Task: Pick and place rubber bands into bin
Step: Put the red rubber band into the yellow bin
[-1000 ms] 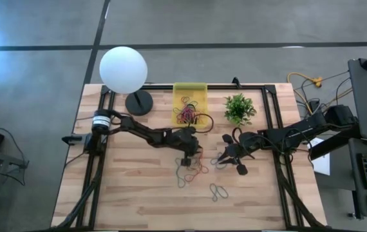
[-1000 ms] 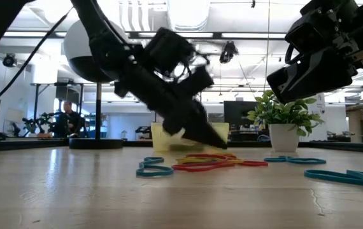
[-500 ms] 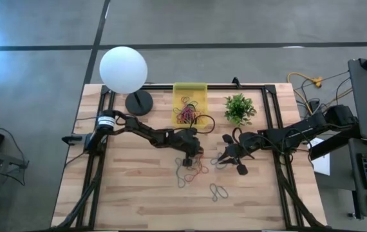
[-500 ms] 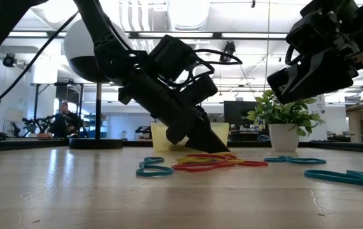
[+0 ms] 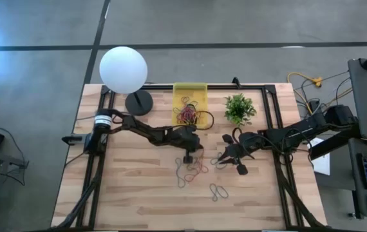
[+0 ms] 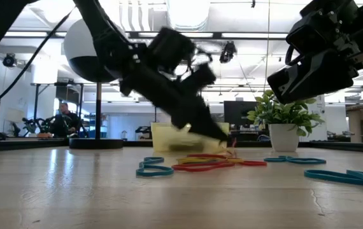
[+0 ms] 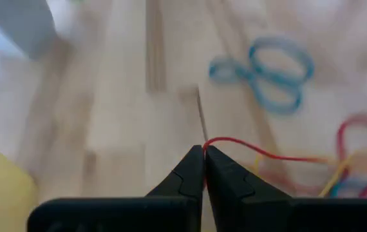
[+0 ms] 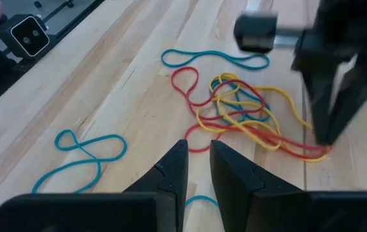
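Left gripper (image 7: pixel 204 149) angled down at the tangle of rubber bands (image 5: pixel 195 170), fingers pinched on a thin red band (image 7: pixel 261 153). Right gripper (image 8: pixel 197 149) hovering nearby, fingers slightly apart, empty. Translucent yellow bin (image 5: pixel 190 90) sits behind the pile, a few floppy loops inside, visible from overhead.

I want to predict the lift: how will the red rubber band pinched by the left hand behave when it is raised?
The left hand is shut on a red rubber band, which looks thin and curved, so it will probably hang limp. It runs into the tangled pile of red, yellow and blue bands, so it may drag neighbours along. It is likely very light.
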### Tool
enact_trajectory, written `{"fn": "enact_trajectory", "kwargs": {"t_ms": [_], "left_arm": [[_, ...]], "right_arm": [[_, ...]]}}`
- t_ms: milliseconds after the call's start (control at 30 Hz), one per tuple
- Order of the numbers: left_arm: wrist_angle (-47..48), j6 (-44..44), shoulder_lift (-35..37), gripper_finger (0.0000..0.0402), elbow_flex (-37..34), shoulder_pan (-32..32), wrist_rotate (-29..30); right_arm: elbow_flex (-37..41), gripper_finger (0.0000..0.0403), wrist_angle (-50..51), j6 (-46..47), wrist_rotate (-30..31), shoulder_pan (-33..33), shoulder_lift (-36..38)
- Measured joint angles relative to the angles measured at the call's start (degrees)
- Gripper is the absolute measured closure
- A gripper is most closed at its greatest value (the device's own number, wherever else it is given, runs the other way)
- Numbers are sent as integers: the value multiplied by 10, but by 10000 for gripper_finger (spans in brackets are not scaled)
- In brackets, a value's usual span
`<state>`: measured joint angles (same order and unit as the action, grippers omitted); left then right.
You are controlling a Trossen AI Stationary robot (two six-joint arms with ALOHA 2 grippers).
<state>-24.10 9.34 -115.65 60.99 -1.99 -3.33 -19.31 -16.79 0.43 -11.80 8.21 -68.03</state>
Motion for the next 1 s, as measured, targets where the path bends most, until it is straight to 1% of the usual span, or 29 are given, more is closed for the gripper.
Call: {"fn": "enact_trajectory", "kwargs": {"t_ms": [333, 667, 1000], "left_arm": [[-6, 6, 79, 402, -2, 9, -6], [-12, 45, 149, 402, -3, 24, -6], [-24, 90, 213, 401, -3, 35, 8]], "right_arm": [[1, 346, 2, -2, 0, 0, 0], [2, 346, 3, -2, 0, 0, 0], [2, 346, 2, -4, 0, 0, 0]]}}
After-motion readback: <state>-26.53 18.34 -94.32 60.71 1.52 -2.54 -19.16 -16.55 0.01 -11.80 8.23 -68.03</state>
